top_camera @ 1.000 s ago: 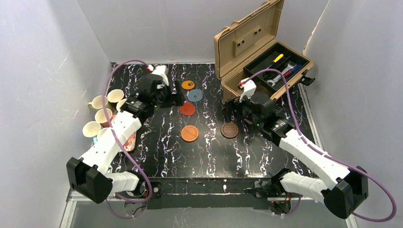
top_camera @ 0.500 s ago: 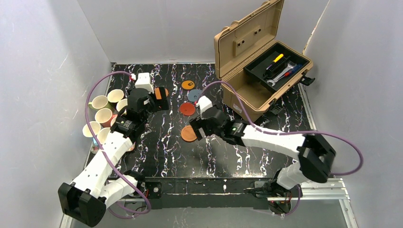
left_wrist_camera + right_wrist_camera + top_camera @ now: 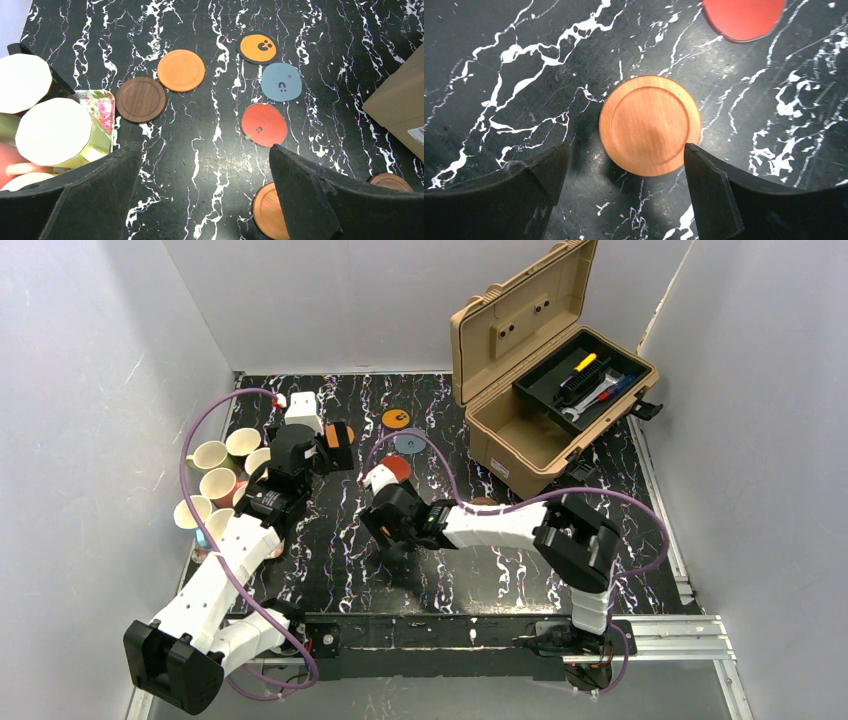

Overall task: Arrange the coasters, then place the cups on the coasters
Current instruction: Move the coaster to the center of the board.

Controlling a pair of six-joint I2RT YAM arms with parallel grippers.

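Seven coasters lie flat on the black marbled table [image 3: 330, 570]. The left wrist view shows a dark brown one [image 3: 141, 99], an orange one [image 3: 181, 70], an orange one with a dark mark [image 3: 257, 47], a grey-blue one [image 3: 281, 82], a red one [image 3: 263, 124] and a second dark brown one [image 3: 392, 181]. My right gripper [image 3: 625, 150] hangs open just over the orange-brown wooden coaster [image 3: 650, 124], fingertips either side of its near edge, not gripping. My left gripper [image 3: 205, 150] is open and empty high above the table. Several cups [image 3: 215, 485] stand clustered at the left edge.
An open tan toolbox [image 3: 500, 340] holding tools fills the back right corner. A floral tray [image 3: 97, 102] lies beside the cups, partly under them. The right arm [image 3: 500, 525] stretches across the table's middle.
My right arm has swung left, from over the dark brown coaster on the right to over the orange-brown one. My left gripper pulled back leftward a second ago and has since stayed put.
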